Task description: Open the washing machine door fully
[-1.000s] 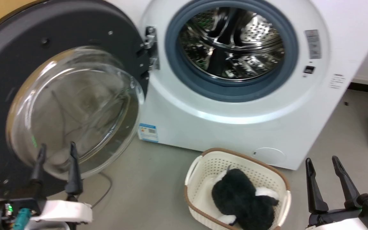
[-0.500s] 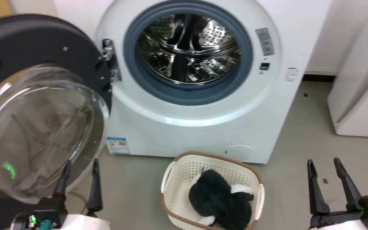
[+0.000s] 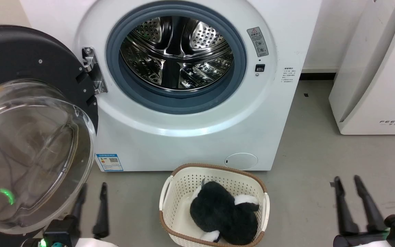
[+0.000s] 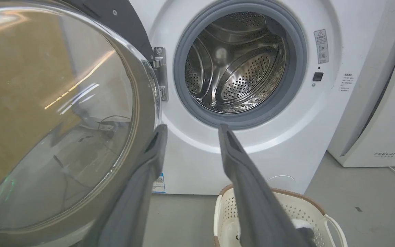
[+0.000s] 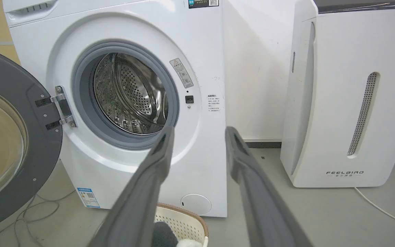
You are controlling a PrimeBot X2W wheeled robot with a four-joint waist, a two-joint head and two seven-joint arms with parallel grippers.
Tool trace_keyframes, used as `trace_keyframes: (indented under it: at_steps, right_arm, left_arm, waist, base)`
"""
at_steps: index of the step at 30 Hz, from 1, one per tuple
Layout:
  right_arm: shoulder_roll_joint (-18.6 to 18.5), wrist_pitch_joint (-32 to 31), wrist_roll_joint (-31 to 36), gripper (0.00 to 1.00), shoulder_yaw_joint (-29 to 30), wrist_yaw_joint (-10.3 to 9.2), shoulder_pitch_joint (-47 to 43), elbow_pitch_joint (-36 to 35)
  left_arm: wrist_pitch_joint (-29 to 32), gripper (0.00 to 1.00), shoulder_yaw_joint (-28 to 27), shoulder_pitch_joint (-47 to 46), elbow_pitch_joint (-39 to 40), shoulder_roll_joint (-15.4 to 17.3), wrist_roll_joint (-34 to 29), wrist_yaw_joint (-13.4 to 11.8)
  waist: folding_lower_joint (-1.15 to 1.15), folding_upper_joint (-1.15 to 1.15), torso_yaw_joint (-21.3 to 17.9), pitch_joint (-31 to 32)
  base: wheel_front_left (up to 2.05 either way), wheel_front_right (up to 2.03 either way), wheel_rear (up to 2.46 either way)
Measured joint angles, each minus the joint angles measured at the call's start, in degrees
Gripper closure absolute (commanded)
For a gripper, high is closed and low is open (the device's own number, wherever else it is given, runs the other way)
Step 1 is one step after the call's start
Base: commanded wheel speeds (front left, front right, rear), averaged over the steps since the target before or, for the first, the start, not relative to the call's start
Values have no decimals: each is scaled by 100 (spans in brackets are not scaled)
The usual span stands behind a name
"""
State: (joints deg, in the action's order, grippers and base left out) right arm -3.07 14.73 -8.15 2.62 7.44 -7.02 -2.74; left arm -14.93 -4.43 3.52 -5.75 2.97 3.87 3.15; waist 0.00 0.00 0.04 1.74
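Head view: a white washing machine (image 3: 190, 137) is standing with its steel drum (image 3: 177, 58) exposed. The washing machine door (image 3: 22, 51), round and black with a bulging glass bowl, is hanging from its hinge (image 3: 93, 72) left of the opening. It is swung well out, so its inner side is facing the camera. The left gripper (image 3: 93, 187) is hovering low, just beside the bowl's lower edge, jaws apart and gripping nothing. This is probably the arm working the door. The right gripper (image 3: 347, 180) is idling at the lower right, well apart from the machine, jaws also apart and empty. A cream basket (image 3: 214, 167) holding a black and white soft toy (image 3: 221, 216) is sitting on the floor before the machine, likely waiting for loading.

Left wrist view: the two fingers are closing but still partly apart, the left one lying just beside the glass bowl. Whether it is touching cannot be told.

Right wrist view: the parted fingers are pointing at the machine's front, holding nothing. The door is showing at the far left, seemingly past a right angle, so little swing seems left. A white appliance (image 5: 351, 103) is standing to the right, away from the door.
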Motion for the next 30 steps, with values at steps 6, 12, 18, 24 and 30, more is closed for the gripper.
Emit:
trace_keyframes:
  at_steps: [6,12,18,24,30]
  right_arm:
    - [-1,-29,2,100,1,0,3,0]
    - [-1,-102,18,100,-4,0,13,12]
    - [-1,-159,62,100,-14,0,23,21]
    - [0,-222,91,100,-30,0,34,34]
    - [0,-308,115,100,-47,0,66,47]
  left_arm:
    - [34,100,16,0,2,-2,0,1]
    - [99,100,27,-1,13,-3,-16,0]
    - [178,100,46,-3,42,-3,-19,-2]
    - [236,100,71,-5,66,-3,-26,-19]
    - [314,100,100,-8,93,-3,-43,-29]
  waist:
    - [0,0,-2,-5]
    - [0,0,-2,-13]
    - [0,0,-2,-22]
    - [0,0,-2,-30]
    - [0,0,-2,-38]
  base:
    - [0,0,0]
    - [0,0,0]
    - [0,0,0]
    - [0,0,0]
    - [0,0,0]
